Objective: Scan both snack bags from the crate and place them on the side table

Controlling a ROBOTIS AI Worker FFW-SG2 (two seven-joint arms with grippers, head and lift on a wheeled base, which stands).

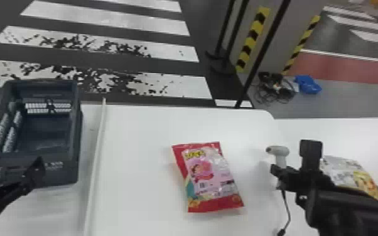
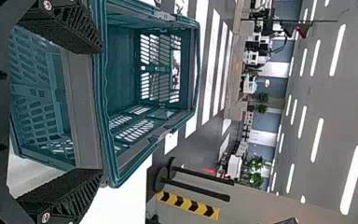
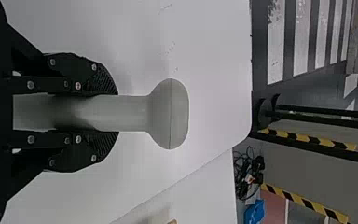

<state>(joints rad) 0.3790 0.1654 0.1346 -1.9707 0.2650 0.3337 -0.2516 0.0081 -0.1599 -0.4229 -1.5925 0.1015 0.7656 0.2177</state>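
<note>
"Head view, and we're about halfway, I reckon! One yellow-and-white snack bag [image 1: 351, 172] lies on the side bench [image 1: 376, 135], partly behind the right arm."

"Scanned, was it?"

"Can't tell from here, but its spot suggests that one's finished. And the crate [image 1: 48, 131] shows its bare bottom, so both bags look to be out!"

"Where's the other, then?"

"Flat on the middle bench [image 1: 135, 131]: the red-and-pink snack bag [image 1: 208, 177], nobody gripping it. That's the one left to play for!"

"And the tools?"

"Right end effector [image 3: 115, 113] clamped firmly on the scanner [image 3: 168, 113], low near that red bag. Over on the other side, the left end effector [image 2: 101, 112] has its fingers wide apart by the crate, nothing between them that I'd call a hold."

"So what remains?"

"One scan, by my judgement, then one carry across to the side bench. Miss the code and that bag may want turning or flattening first!"
</note>
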